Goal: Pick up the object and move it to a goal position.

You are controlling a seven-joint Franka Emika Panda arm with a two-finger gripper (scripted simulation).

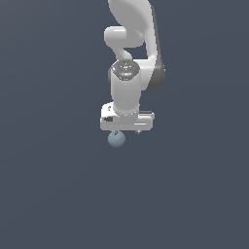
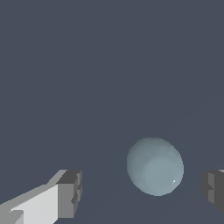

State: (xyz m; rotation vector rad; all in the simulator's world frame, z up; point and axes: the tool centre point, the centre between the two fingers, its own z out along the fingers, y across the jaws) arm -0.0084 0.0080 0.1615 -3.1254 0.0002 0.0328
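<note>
Pincer (image 2: 140, 192): open, its 2 grey-tipped fingers (image 2: 70, 192) standing well apart and gripping nothing.
Sphere (image 2: 155, 166): the 1 pale blue-grey ball lies between the fingers in the wrist view, nearer 1 pad than the other (not centred in the gap), and touches neither.
Seen from outside: the ball (image 1: 116, 139) shows just under the white hand (image 1: 126, 130), toward the exterior view's left end of it. How much height separates ball and fingertips cannot be told.
Why the hand points down: the arm (image 1: 129, 58) carries the wrist straight above the ball, so the fingers can straddle it from the top. That suits a round thing with no handle or edge.
Why the fingers are spread: the ball is narrower than the gap, so it can pass between the pads before they close.
Likely step: lining up over the ball. A small sideways correction looks needed, since an off-centre squeeze may roll a smooth sphere away.
Goal position: no marker for it shows in either view.
Writing: none. No brand, label or text on the arm, the ball or the plain dark ground (image 1: 48, 194).
</note>
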